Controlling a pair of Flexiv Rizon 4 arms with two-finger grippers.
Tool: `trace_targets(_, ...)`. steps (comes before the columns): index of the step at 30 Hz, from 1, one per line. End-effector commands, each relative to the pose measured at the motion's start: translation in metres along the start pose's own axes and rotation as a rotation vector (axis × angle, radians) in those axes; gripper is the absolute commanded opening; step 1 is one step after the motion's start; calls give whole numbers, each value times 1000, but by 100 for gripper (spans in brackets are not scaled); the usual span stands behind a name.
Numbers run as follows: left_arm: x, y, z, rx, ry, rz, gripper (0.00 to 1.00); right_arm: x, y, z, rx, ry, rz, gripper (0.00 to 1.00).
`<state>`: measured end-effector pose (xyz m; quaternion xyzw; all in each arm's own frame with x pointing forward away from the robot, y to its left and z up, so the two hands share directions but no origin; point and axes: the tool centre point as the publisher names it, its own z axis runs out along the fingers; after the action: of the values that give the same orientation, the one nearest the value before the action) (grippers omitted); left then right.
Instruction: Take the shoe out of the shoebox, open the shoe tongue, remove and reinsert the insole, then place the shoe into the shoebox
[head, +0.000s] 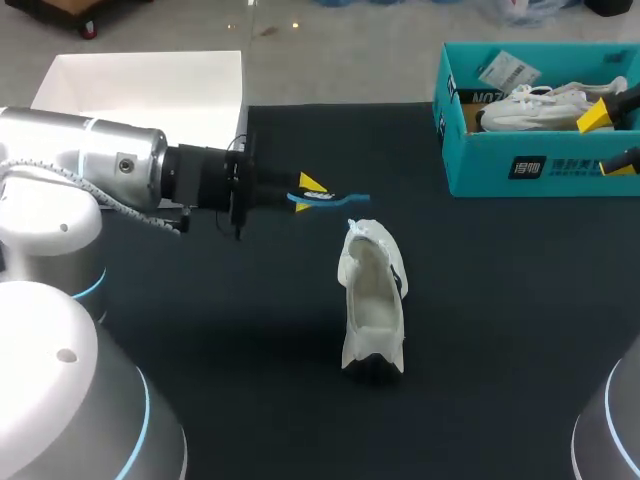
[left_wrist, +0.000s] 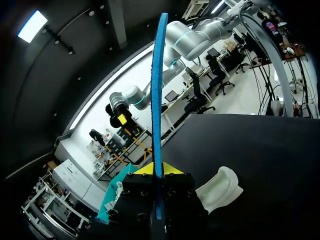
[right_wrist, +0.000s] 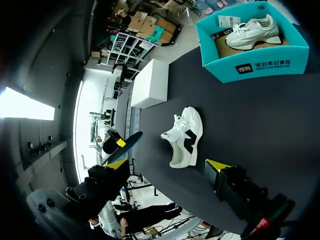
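On the black worktop (head: 500, 330), close to the middle, I can see the white shoe (head: 372, 300). It sits out of its box with its mouth wide open toward the top. It has a dark patch on its side. Nothing touches it.

My left arm (head: 90, 170) comes in from the left side and hangs above the worktop. The left gripper (head: 308, 195) is pressed tight on the blue insole (head: 335, 198), one yellow tip on each flat side. From the left wrist view the insole stands up thin, edge on, and sticks far out past the fingers. The insole is up in the air, near the shoe but not touching it.

At the far right corner is the teal shoebox (head: 540, 165). It is open, and a second shoe (head: 535, 108), also white, lies inside it. The shoebox is well apart from the shoe on the worktop.

My right gripper (head: 610, 142) is at the right edge, by the shoebox. Its two yellow tips are far apart, and nothing is between them.

At the far left corner sits a white box (head: 140, 85). It sits partly on the black cover. The worktop cover is plain, dark and flat all over.
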<state>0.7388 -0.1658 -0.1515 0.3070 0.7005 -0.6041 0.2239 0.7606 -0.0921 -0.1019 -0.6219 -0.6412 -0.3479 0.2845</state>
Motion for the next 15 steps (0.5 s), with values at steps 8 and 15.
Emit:
trace_targets(8, 41, 4, 19, 9, 58, -21, 0, 0, 0, 0, 0, -3, 2, 100)
trace_targets(15, 74, 5, 39, 44, 105, -66, 0, 0, 0, 0, 0, -3, 2, 100)
